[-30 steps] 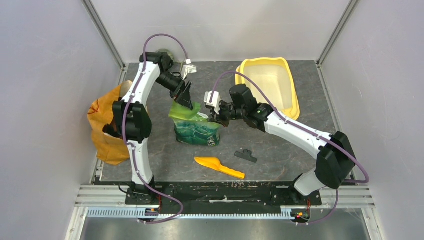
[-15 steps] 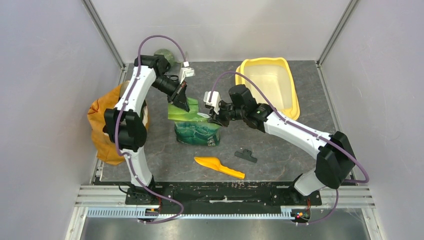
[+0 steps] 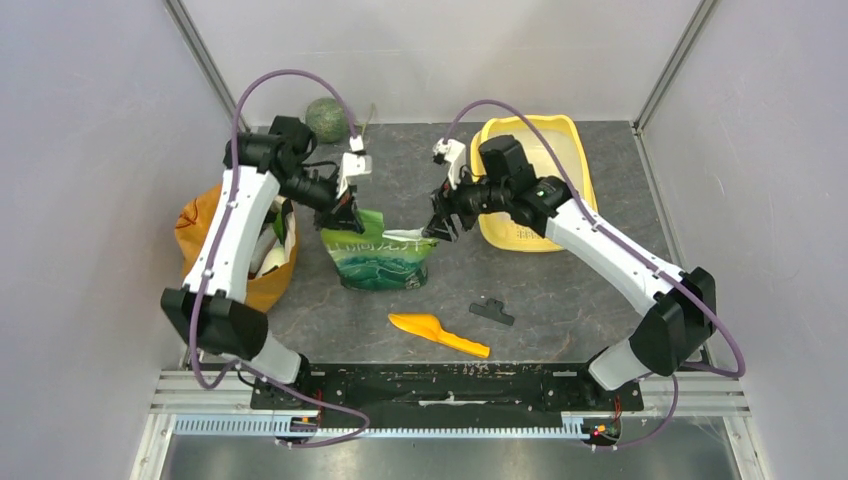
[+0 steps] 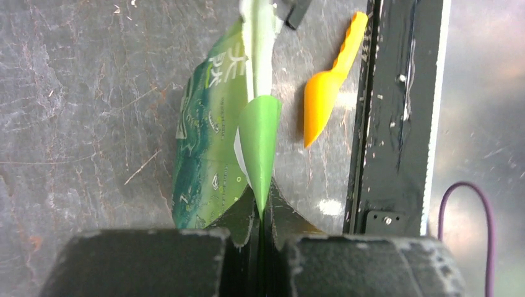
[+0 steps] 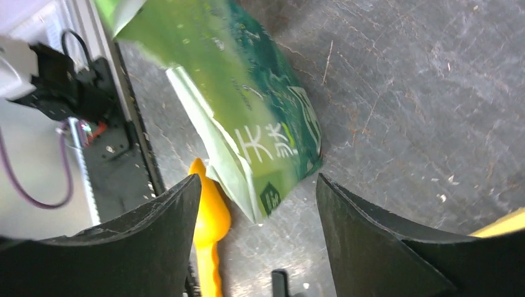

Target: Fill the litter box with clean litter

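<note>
- Two grippers meet at the green pouch [image 3: 380, 262], seen from overhead: the left gripper [image 3: 343, 212] is pinched tight on its top left corner, and the right gripper [image 3: 437, 226] is spread wide at its top right corner, gripping nothing.
- Behind and right of the pouch sits the litter box [image 3: 505, 238]; an orange scoop [image 3: 438, 334] lies in front.
- Left wrist: fingers [image 4: 238, 226] clamped on the pouch's folded edge.
- Right wrist: fingers [image 5: 384, 241] well apart, the pouch's corner showing in the gap.
</note>
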Motion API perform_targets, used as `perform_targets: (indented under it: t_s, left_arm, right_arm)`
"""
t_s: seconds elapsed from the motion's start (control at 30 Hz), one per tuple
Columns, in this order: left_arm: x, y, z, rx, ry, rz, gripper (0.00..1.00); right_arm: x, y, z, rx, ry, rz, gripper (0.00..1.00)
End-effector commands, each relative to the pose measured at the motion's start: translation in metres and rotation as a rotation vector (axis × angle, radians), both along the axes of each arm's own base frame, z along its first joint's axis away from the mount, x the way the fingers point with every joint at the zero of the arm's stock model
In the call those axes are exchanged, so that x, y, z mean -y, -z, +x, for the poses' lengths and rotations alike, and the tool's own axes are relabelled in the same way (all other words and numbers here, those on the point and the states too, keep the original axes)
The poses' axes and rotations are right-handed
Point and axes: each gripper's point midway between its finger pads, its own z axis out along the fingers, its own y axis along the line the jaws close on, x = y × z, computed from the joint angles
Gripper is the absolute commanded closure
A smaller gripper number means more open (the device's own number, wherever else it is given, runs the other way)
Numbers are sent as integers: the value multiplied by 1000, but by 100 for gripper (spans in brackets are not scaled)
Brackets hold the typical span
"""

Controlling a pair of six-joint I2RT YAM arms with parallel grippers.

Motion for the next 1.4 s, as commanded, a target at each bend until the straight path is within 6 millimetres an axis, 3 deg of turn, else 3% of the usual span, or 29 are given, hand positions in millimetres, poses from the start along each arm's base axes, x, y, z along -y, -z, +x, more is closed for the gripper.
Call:
perform_targets:
  t_s: [0.0, 0.2, 0.5, 0.7, 1.03, 1.37]
  left_arm:
    - [-6, -20, -26, 311, 155, -27, 98]
    - [0, -7, -21, 481, 167, 5, 98]
    - [4, -16, -13, 480, 141, 6, 98]
    - [0, -14, -20, 484, 154, 19, 98]
    - [-1, -17, -24, 528, 179, 19, 98]
    - [-1, -18, -27, 540, 196, 24, 98]
  right_arm:
    - [11, -34, -6, -205, 94, 95, 26]
    - [1, -30, 7, -216, 101, 59, 33]
    - [-19, -10, 10, -27, -9, -86, 32]
    - [-23, 1, 22, -19, 52, -138, 39]
    - [-35, -21, 11, -73, 33, -35, 30]
    - [-31, 3, 22, 22, -15, -124, 33]
